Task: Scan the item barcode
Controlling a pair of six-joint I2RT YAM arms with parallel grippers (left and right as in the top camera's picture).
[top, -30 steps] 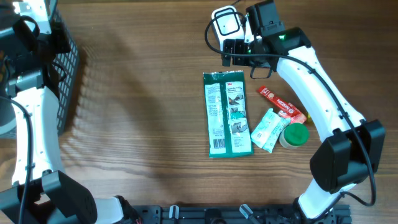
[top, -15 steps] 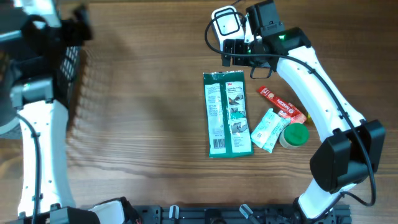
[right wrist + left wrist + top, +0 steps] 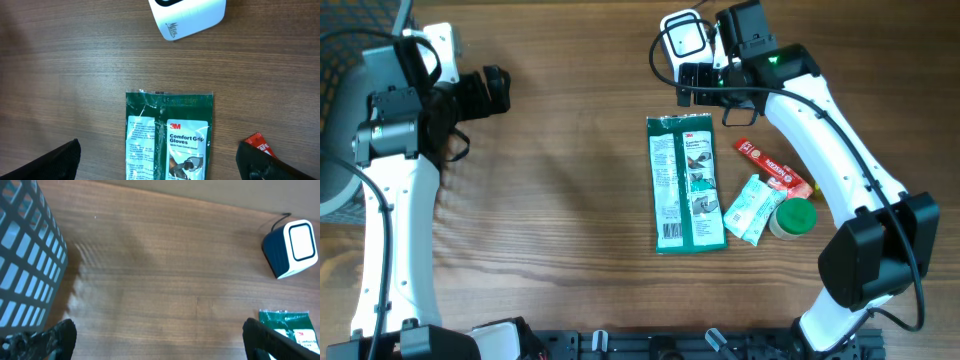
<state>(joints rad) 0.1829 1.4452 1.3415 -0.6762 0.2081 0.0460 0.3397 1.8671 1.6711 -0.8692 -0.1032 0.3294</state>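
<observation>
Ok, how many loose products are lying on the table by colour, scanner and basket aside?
Green: 2, the flat green glove packet and the round green-lidded tub
Red: 1, the flat red packet
Pale mint and white: 1, the crinkled pale mint sachet
Yellow: 1, the small item partly hidden by the right arm
Total: 5

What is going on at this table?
Nothing is held yet. The left gripper is open above the bare table, near the basket. The right gripper, also open, hovers by the top end of the green glove pack, next to the white scanner. The pack lies flat.
</observation>
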